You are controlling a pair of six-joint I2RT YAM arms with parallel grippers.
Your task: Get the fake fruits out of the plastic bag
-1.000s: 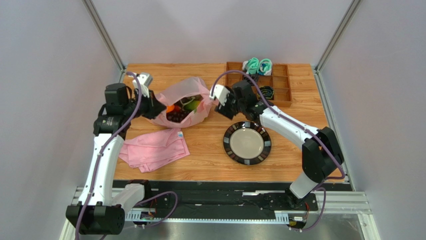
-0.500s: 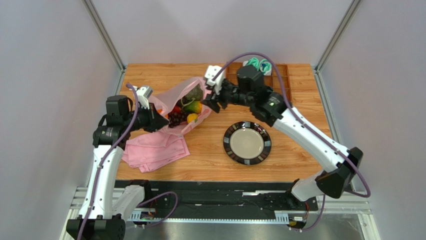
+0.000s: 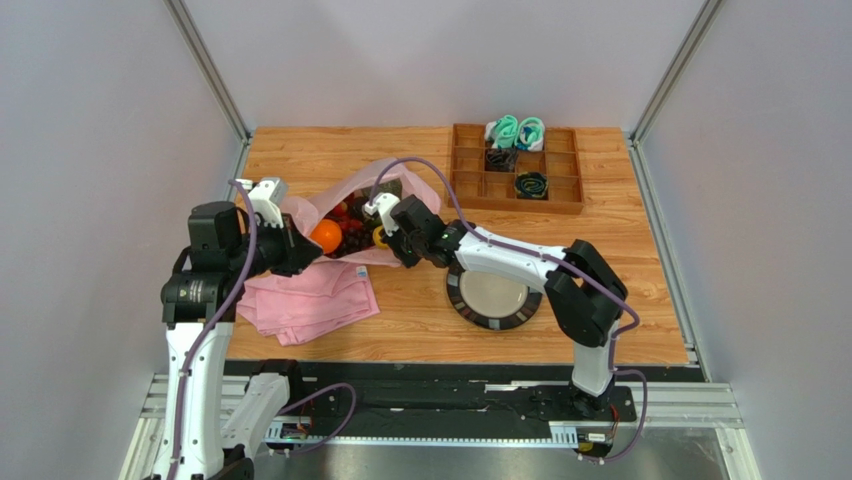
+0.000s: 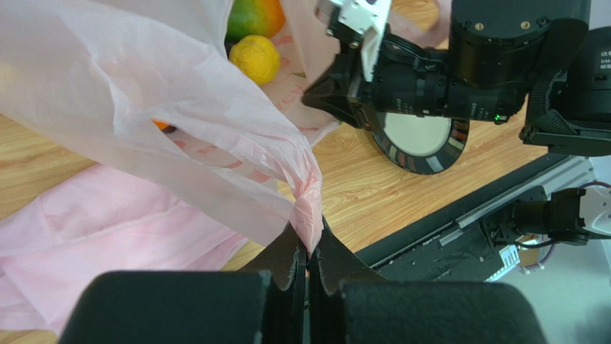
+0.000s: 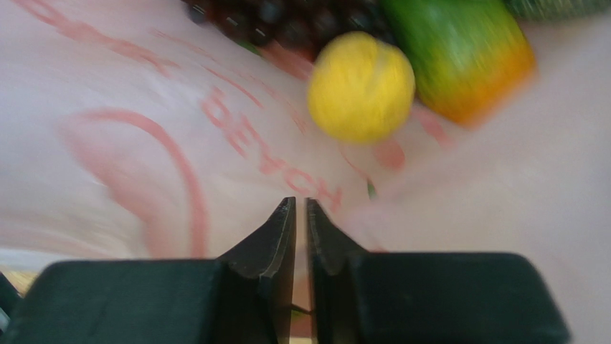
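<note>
The plastic bag [image 3: 320,205], thin pink film with red print, lies open at the table's left middle. My left gripper [image 4: 310,251] is shut on a bunched corner of it, at the bag's left side [image 3: 298,250]. Inside show an orange [image 3: 326,236], dark grapes [image 3: 353,232], red berries [image 3: 340,212], a lemon [image 5: 361,87] and a green-and-orange fruit [image 5: 459,57]. My right gripper [image 5: 301,204] presses into the bag's right wall [image 3: 388,236], jaws drawn to a thin slit with pink film between them. The right wrist view is blurred.
A folded pink cloth [image 3: 310,300] lies just in front of the bag. A dark-rimmed plate [image 3: 493,297] sits to the right, partly under the right arm. A wooden compartment tray [image 3: 515,170] with teal and black items stands at the back right.
The right arm dropped from the bag's far right rim to its near right wall, and its jaws closed. The left gripper drew its corner left and nearer; the fruits shifted inside.
</note>
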